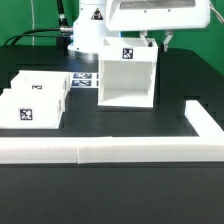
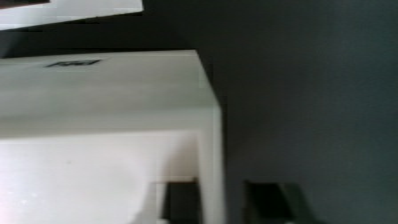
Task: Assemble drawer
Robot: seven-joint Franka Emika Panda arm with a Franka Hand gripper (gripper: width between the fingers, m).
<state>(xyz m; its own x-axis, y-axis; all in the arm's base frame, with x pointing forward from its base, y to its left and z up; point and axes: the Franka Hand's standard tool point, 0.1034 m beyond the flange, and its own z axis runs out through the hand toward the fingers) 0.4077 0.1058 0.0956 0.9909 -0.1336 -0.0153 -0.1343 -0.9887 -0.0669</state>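
Observation:
The drawer's big white housing [image 1: 127, 75] stands in the middle of the black table, its open side toward the front and a square tag on top. In the wrist view the housing [image 2: 107, 95] fills the lower left of the picture. My gripper [image 1: 160, 42] is at the top of the housing's side wall on the exterior view's right. In the wrist view my gripper [image 2: 222, 203] straddles that wall, with one dark finger [image 2: 178, 203] inside against it and the other just outside with a small gap. The jaws are closing. Two smaller tagged trays [image 1: 38, 98] lie on the exterior view's left.
A long low white rail [image 1: 110, 150] runs along the front and turns back at the exterior view's right [image 1: 205, 122]. The marker board [image 1: 85, 77] lies behind the trays, next to the housing. The robot's base [image 1: 88, 30] stands at the back.

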